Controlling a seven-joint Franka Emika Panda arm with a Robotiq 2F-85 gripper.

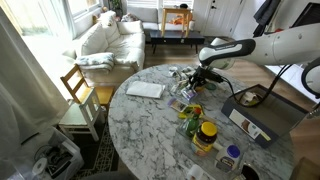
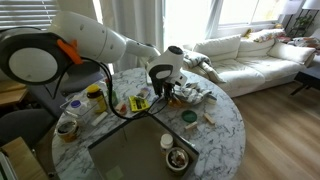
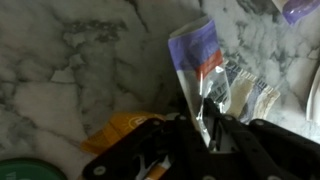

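In the wrist view the tool (image 3: 203,122) has its 2 dark fingers (image 3: 188,128) close together, closing on the lower end of a blue, red and white crinkled plastic packet (image 3: 198,50). From the fingers the packet runs toward the top of the picture, with the round white-and-grey marble bench (image 3: 70,50) behind it. A flat yellow wrapper (image 3: 120,125) lies just beside the fingers, and the tool's dark body hides its near edge. A round green lid (image 3: 25,172) is cut off at the bottom corner. A purple object (image 3: 300,8) is cut off at the top edge, and I cannot tell what it is. The whole picture is blurred, so the print on the packet cannot be read.

In an exterior view the tool (image 1: 195,82) sits low over a cluster of small things near the middle of the bench (image 1: 140,130). The packet and the gap between the fingers are too small to make out here. A yellow bottle with a yellow cap (image 1: 205,137) stands well apart from the tool.

In an exterior view the tool (image 2: 166,90) points down at the bench (image 2: 225,125), and the fingers show below the wrist housing. The green lid (image 2: 188,117) lies near it, and the yellow wrapper (image 2: 138,103) lies on its opposite side.
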